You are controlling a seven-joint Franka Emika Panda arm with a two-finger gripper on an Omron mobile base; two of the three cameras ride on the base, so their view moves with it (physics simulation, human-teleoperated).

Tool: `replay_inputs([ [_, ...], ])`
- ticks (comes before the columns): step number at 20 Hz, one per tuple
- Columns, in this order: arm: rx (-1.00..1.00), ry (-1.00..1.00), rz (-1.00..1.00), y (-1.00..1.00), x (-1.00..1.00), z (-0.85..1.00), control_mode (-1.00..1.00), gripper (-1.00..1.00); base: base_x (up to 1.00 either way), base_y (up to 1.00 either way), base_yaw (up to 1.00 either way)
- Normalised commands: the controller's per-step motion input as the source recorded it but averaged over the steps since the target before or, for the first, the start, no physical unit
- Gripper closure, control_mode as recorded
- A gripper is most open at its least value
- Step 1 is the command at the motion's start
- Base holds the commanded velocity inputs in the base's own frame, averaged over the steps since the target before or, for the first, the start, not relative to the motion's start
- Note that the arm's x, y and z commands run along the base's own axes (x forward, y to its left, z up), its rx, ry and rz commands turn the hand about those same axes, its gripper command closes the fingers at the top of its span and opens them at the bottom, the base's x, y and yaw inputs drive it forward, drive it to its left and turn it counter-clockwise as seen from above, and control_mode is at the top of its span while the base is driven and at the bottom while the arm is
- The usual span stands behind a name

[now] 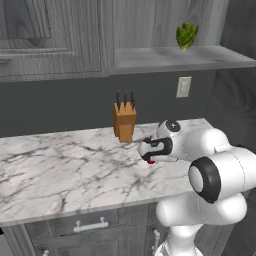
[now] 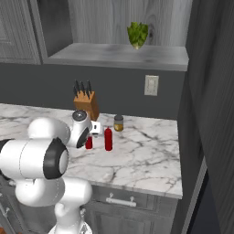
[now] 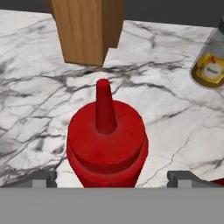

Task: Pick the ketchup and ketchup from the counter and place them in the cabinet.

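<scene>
Ketchup bottle (image 3: 106, 144) stood on the counter (image 3: 166, 109) between the gripper's (image 3: 113, 179) spread fingertips (image 3: 43, 178), ungripped. Cabinet shelf (image 2: 114, 57) held a leafy green vegetable (image 2: 137, 34); a second ketchup bottle (image 2: 108, 139) stood nearby.

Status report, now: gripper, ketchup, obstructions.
Gripper open, straddling near ketchup bottle, not closed. Second ketchup bottle upright on counter. Knife block, jar close behind.

The counter (image 1: 75, 165) is viewed from behind on both sides; the ketchup (image 3: 106, 144) is seen closely from above the hand.
</scene>
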Motion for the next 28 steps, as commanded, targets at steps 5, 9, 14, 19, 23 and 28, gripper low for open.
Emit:
replay_inputs([
  [5, 0.0, 0.0, 0.0, 0.02, 0.17, -0.09, -1.0, 1.0, 0.0, 0.0, 0.0],
  [9, 0.0, 0.0, 0.0, 0.01, 0.14, -0.09, -1.0, 1.0, 0.0, 0.0, 0.0],
  [14, 0.0, 0.0, 0.02, 0.02, 0.02, -0.01, -1.0, 1.0, 0.0, 0.0, 0.0],
  [19, 0.0, -0.06, 0.03, 0.22, -0.11, 0.04, -1.0, 1.0, 0.0, 0.0, 0.0],
  [23, 0.0, -0.13, 0.03, 0.36, -0.3, 0.23, -1.0, 1.0, 0.0, 0.0, 0.0],
  [28, -0.08, -0.16, 0.02, 0.25, -0.38, 0.35, -1.0, 1.0, 0.0, 0.0, 0.0],
])
